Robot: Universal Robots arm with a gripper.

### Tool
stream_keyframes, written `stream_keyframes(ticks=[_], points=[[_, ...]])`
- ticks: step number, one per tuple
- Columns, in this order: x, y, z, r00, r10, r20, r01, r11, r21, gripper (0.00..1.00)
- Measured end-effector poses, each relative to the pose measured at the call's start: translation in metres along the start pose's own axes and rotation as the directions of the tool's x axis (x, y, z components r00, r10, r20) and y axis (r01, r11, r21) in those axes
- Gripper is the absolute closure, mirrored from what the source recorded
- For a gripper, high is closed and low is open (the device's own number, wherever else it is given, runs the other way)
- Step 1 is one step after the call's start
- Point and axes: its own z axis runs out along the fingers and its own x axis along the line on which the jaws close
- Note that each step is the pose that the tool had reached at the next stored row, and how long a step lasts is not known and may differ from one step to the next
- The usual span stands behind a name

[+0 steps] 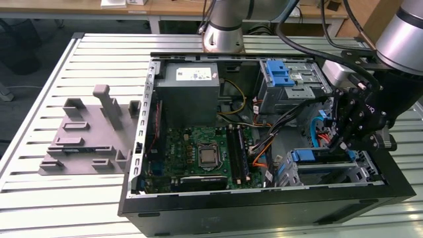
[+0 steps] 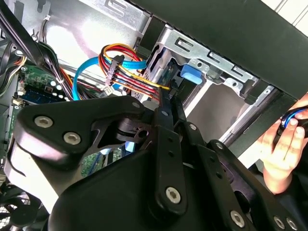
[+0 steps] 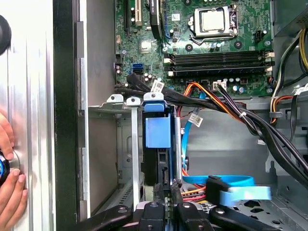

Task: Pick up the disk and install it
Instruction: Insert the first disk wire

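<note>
Gripper: I am seeing its fingers pinching together on the disk, standing on edge in the drive cage beside the motherboard.

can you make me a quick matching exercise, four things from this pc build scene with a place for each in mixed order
Things:
1. disk
2. gripper
3. grey fixture
4. power supply

Places:
A. on the slatted table, outside the computer case, at the exterior view's left
B. standing on edge in the metal drive cage
C. inside the case, beyond the motherboard in the exterior view
D. right at the disk's edge, fingers closed together

Pairs: 1-B, 2-D, 3-A, 4-C
</note>
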Motion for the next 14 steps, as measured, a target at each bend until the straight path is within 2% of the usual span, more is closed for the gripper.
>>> stream_keyframes(ticks=[8, 10, 11, 14], points=[[0.0001, -0.0001, 0.0003, 1.0000, 0.000, -0.0001, 0.000, 1.0000, -0.0002, 0.84], [0.0000, -0.0001, 0.0004, 1.0000, 0.000, 0.0001, 0.000, 1.0000, -0.0001, 0.82], [0.0000, -0.0002, 0.0004, 1.0000, 0.000, 0.0001, 0.000, 1.0000, -0.0001, 0.76], [0.0002, -0.0002, -0.0012, 1.0000, 0.000, 0.0011, 0.000, 1.0000, -0.0003, 0.76]])
